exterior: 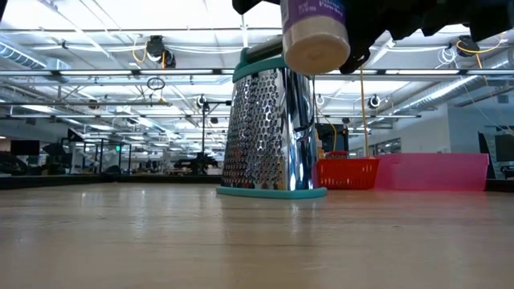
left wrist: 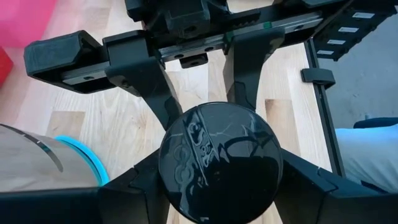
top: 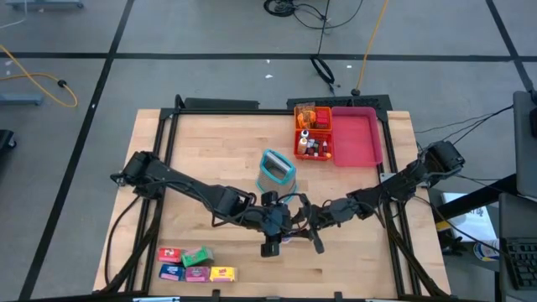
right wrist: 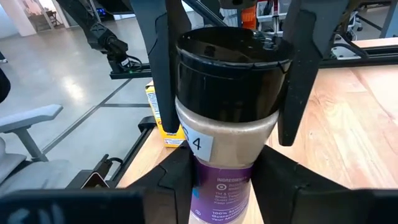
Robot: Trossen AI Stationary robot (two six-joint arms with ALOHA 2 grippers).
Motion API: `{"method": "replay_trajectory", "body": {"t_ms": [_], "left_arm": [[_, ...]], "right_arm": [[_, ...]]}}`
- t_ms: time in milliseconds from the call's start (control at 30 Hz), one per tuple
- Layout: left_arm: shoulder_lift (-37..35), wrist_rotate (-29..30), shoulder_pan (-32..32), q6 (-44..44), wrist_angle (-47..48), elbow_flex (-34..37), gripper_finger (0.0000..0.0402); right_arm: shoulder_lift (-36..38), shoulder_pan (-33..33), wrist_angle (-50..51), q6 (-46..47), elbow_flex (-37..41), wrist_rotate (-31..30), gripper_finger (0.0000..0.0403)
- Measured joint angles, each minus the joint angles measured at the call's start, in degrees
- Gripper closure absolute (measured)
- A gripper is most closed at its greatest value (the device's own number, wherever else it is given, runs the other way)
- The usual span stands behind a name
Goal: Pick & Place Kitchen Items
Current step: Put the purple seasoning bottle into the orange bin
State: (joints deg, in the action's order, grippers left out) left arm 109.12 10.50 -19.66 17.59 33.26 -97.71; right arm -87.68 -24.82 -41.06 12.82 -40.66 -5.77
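A spice bottle (right wrist: 227, 124) with a black cap, pale powder, a purple label and a "4" sticker hangs in the air over the middle of the table; the low view shows its bottom (exterior: 315, 38) well above the wood. My left gripper (left wrist: 217, 180) and my right gripper (right wrist: 227, 186) meet at it from opposite sides (top: 285, 220), only the right one closed on it. The left one is at the cap end and the right one at the labelled body. My left gripper has the bottle's black cap (left wrist: 171, 168) between its two part-open fingers (right wrist: 163, 68), which come slanting down from the table's left. The bottle is clear of the table, cap up. My right gripper has its two fingers (right wrist: 177, 180) against opposite sides of the purple-labelled lower body (right wrist: 205, 186), coming about level from the table's right. The bottle stands roughly upright between them, off the table.
A steel box grater (top: 275, 170) with a teal base stands just beyond the grippers. At the back right are an orange tray (top: 302, 149) with small bottles and a pink tray (top: 357, 138). Several small coloured boxes (top: 195, 264) lie near the front left edge.
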Motion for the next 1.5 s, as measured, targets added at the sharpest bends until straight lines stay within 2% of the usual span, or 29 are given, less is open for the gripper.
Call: {"method": "replay_trajectory", "body": {"t_ms": [333, 600, 867, 1000, 1133, 1300, 1367, 1500], "left_arm": [[-1.80, -1.33, 0.15, -1.38, 1.75, 0.00, 0.0183], [-5.69, -0.87, 0.20, -1.55, 4.21, 0.00, 0.0183], [-5.05, -0.92, 0.20, -3.22, 0.81, 0.08, 0.0180], [-5.41, -0.58, 0.08, -4.90, 1.14, 0.09, 0.0153], [-5.66, 3.34, 0.13, -4.01, 0.51, 0.00, 0.0111], [-6.10, 2.52, -0.31, -5.11, 2.44, -0.02, 0.0074], [-6.16, 2.43, -0.71, -4.97, 5.18, 0.00, 0.0067], [-6.26, 3.32, -1.41, -3.40, 10.71, 0.00, 0.0062]], "right_arm": [[3.20, -0.46, 3.08, 0.04, -0.20, 0.43, 0.0283], [6.76, -2.34, 6.82, -1.00, -0.37, -4.66, 0.0283], [7.28, -2.97, 7.42, -1.57, -0.20, -4.87, 0.0283], [7.01, -3.31, 10.22, -1.93, 0.38, -3.09, 0.0283], [7.19, -3.34, 9.85, -1.88, 0.17, -3.14, 0.0283], [7.66, -3.44, 10.48, -1.74, 0.17, -4.04, 0.0283], [9.04, -3.82, 12.27, -2.05, 0.22, -5.27, 0.0283], [13.63, -5.65, 19.15, -2.38, 0.15, -12.75, 0.0282]]}}
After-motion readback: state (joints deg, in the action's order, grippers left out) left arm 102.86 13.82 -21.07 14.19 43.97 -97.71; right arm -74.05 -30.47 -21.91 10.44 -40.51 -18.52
